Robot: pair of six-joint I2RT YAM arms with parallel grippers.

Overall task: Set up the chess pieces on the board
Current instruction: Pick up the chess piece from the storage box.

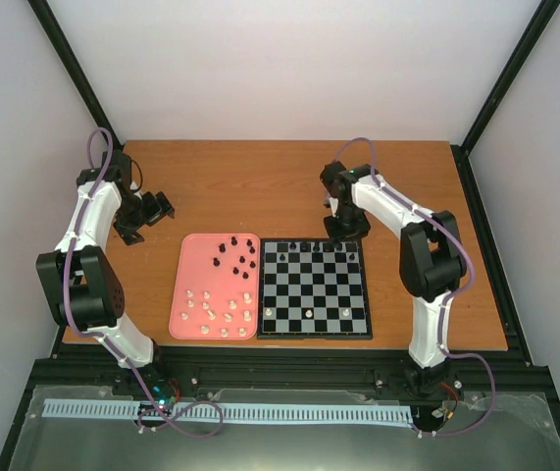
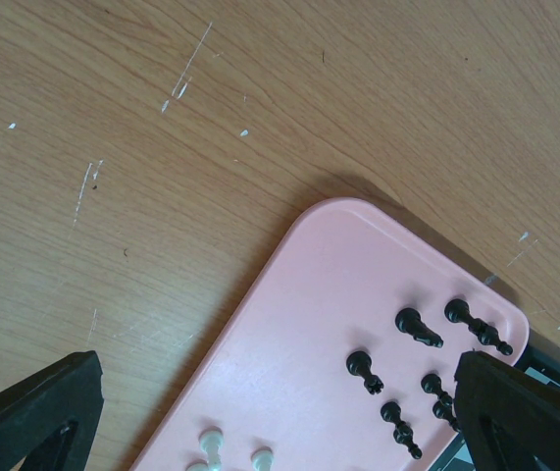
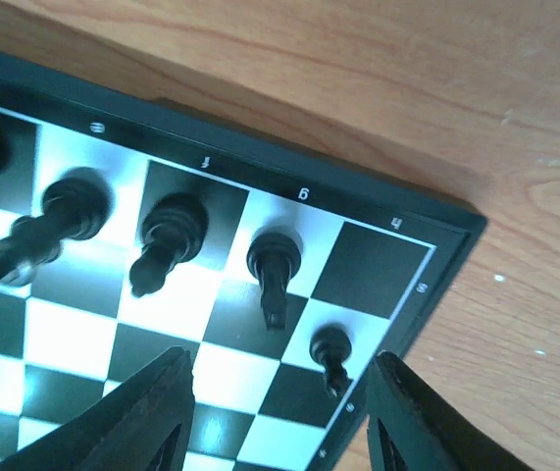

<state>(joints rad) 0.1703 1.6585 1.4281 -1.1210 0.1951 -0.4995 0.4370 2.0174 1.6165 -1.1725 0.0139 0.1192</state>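
table [image 1: 289, 182] first; board [image 1: 330, 287] sits right of its centre; pink tray [image 1: 193, 270] just beside board's left edge. right gripper [image 3: 281, 392] hangs over board's far right corner, fingers apart, nothing between them; left gripper [image 2: 278, 402] is out past the tray, far-left of board, fingers wide apart, empty. black pieces [image 1: 232, 253] to fetch stand upright on the tray's far end, long axis vertical; from the right fingers they lie leftwards along board's far edge; my read is the left arm is slightly nearer. cream pieces [image 1: 219, 312] are on the tray's near end. only the right wrist shows a pawn [image 3: 331, 351] one row in from that corner, just ahead of the finger gap; only the top view shows tray against board.
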